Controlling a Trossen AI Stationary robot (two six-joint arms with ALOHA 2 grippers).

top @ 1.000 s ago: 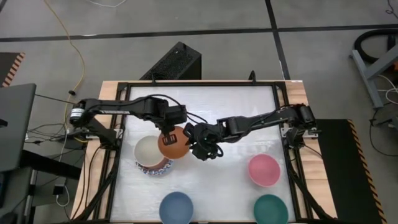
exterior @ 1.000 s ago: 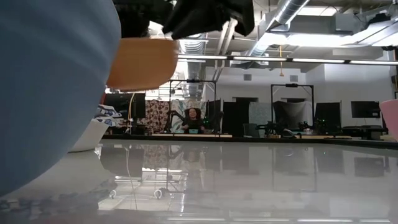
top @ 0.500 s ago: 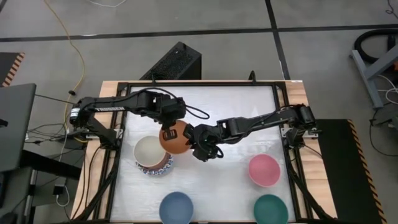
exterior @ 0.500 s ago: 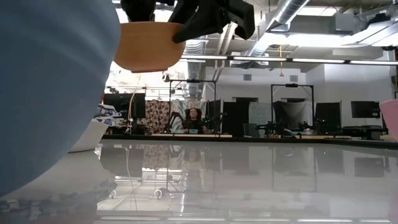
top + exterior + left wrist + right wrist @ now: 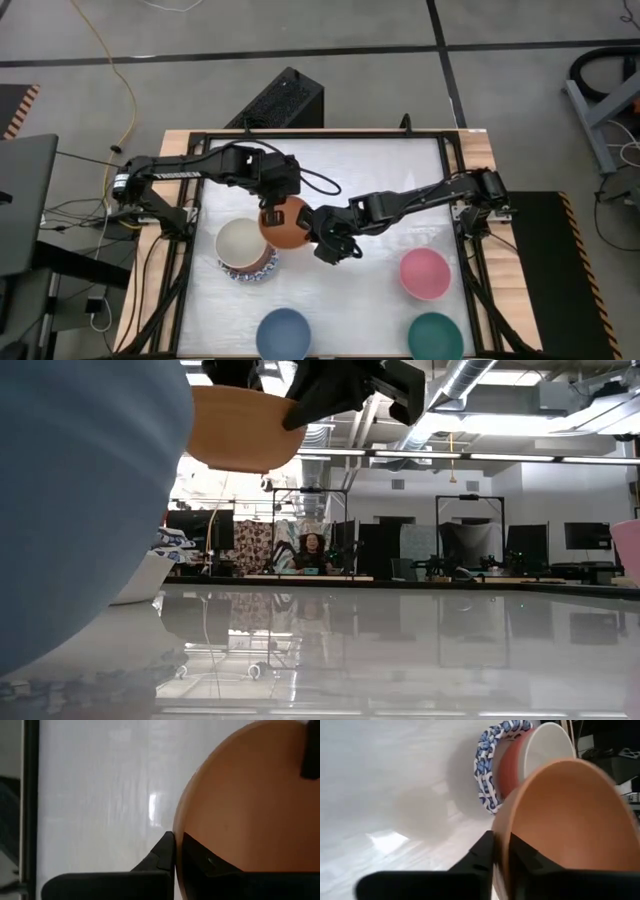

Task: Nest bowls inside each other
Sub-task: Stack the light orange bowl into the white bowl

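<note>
An orange bowl (image 5: 290, 224) hangs above the table, just right of a stack of bowls (image 5: 245, 252). That stack has a beige bowl inside a red one, inside a blue-patterned one (image 5: 487, 765). My left gripper (image 5: 270, 213) is shut on the orange bowl's left rim. My right gripper (image 5: 318, 234) is shut on its right rim. The low view shows the orange bowl (image 5: 240, 430) high up, under both dark grippers. My left gripper pinches the orange bowl's left rim (image 5: 176, 827), one finger (image 5: 162, 852) outside the wall and one (image 5: 205, 862) inside. It comes from above, slanting down. The bowl is lifted clear, mouth up. My right gripper has the bowl's right rim (image 5: 501, 840) between its fingers, one finger (image 5: 482, 850) outside and one (image 5: 522, 852) inside. It comes slanting down from the table's right side. The bowl hangs clear of the table and the stack.
A pink bowl (image 5: 425, 273) sits right of centre. A blue bowl (image 5: 283, 333) and a dark green bowl (image 5: 435, 337) stand at the near edge. The blue bowl (image 5: 80, 500) fills the low view's left. Bare tabletop (image 5: 350, 170) lies toward the far edge.
My left gripper has risen with the orange bowl and rolled, so the bowl now hangs higher and more level above the table. My right gripper has stayed at the bowl's right rim.
</note>
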